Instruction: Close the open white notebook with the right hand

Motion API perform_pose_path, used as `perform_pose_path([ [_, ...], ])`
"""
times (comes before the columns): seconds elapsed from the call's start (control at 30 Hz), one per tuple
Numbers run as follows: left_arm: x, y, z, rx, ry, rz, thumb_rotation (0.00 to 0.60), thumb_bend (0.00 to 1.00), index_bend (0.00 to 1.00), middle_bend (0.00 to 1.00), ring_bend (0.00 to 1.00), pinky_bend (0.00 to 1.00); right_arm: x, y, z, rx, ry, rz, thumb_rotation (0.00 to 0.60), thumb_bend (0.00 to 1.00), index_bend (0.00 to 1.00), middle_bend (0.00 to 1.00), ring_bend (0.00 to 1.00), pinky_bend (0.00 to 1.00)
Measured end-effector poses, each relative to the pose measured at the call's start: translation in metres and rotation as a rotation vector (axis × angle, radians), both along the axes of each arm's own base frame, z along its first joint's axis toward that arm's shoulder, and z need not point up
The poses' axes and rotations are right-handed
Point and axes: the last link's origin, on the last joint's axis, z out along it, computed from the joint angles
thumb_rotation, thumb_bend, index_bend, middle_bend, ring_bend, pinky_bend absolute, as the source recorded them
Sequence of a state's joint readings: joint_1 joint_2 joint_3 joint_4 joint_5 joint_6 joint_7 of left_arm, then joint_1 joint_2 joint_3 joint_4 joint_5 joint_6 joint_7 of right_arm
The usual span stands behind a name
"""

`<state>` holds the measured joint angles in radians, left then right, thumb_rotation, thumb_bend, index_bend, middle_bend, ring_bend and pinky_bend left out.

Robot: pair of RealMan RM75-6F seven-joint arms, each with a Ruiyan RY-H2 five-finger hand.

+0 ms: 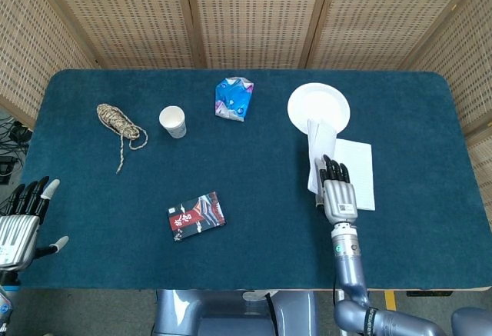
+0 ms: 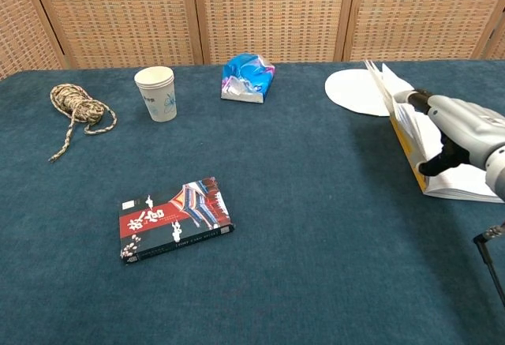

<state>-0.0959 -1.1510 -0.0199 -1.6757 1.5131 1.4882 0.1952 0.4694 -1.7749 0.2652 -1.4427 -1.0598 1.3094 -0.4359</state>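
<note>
In the head view, the right robot hand (image 1: 337, 191) is turning the white notebook's (image 1: 355, 182) raised left cover; the left robot hand (image 1: 21, 221) is hanging open at the bench (image 1: 246, 221) edge. In the chest view, that cover is standing nearly upright against the right robot hand (image 2: 458, 128).

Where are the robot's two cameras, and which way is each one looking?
Head view: sits high, looking almost straight down on the whole blue table; it shows the left hand at the near left edge and the right hand and arm against the white notebook.
Chest view: sits lower, looking forward across the table toward the wicker screens; of the robot, only the right hand shows, at the far right.
Both see the right hand, notebook, paper plate, paper cup, rope, blue packet and red-patterned box.
</note>
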Motion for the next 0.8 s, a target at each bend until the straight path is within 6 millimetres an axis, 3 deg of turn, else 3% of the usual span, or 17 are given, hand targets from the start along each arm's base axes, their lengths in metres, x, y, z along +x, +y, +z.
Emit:
perform_pose_path([
  [0.37, 0.007, -0.005, 0.002, 0.012, 0.001, -0.027, 0.6, 0.09, 0.0, 0.0, 0.0, 0.0, -0.005, 0.011, 0.033, -0.075, -0.031, -0.012, 0.6, 0.55, 0.0, 0.0, 0.0, 0.0],
  [0.8, 0.013, -0.012, 0.005, 0.03, -0.007, -0.053, 0.6, 0.09, 0.0, 0.0, 0.0, 0.0, -0.028, 0.011, 0.059, -0.121, -0.031, -0.083, 0.6, 0.54, 0.0, 0.0, 0.0, 0.0],
])
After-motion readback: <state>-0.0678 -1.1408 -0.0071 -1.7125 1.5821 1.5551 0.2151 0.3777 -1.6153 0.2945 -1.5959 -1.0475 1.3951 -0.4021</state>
